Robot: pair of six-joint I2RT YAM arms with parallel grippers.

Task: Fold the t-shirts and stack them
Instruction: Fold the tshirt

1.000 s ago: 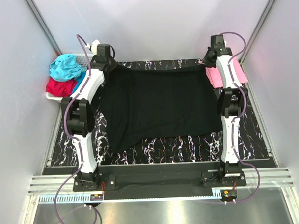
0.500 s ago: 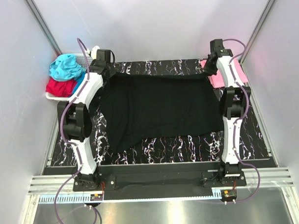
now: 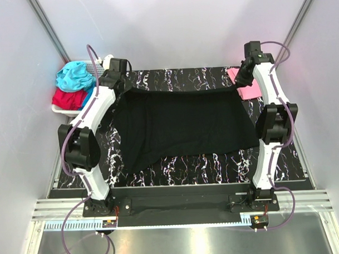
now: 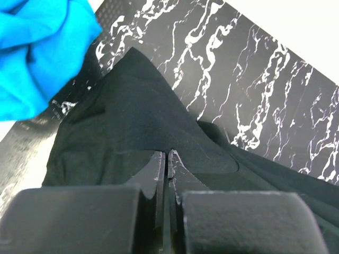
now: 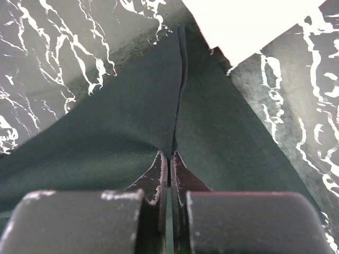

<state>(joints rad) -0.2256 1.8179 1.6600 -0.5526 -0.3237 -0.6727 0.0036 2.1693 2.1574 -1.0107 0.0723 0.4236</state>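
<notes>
A large black t-shirt (image 3: 180, 126) lies spread over the marbled table, its far edge stretched between my two grippers. My left gripper (image 3: 125, 89) is shut on the far left corner; its wrist view shows the jaws (image 4: 167, 153) pinching black cloth (image 4: 132, 106). At the far right corner my right gripper (image 3: 239, 84) is shut on the cloth too, seen close up as jaws (image 5: 170, 154) on a fold (image 5: 132, 121). A pink t-shirt (image 3: 249, 91) lies flat just beyond the right gripper. Teal (image 3: 74, 75), red (image 3: 68, 99) and blue (image 3: 89, 96) t-shirts are heaped at the far left.
A white lattice basket (image 3: 96, 66) at the far left corner holds the heaped shirts, and the blue cloth (image 4: 37, 53) shows close beside the left gripper. Grey walls close in the left, right and back. Bare marbled table (image 3: 204, 165) shows in front of the black shirt.
Both arms have drawn back toward the front and brought the held far edge of the black shirt down toward the table. The shirt now lies flatter and wider to the right.
</notes>
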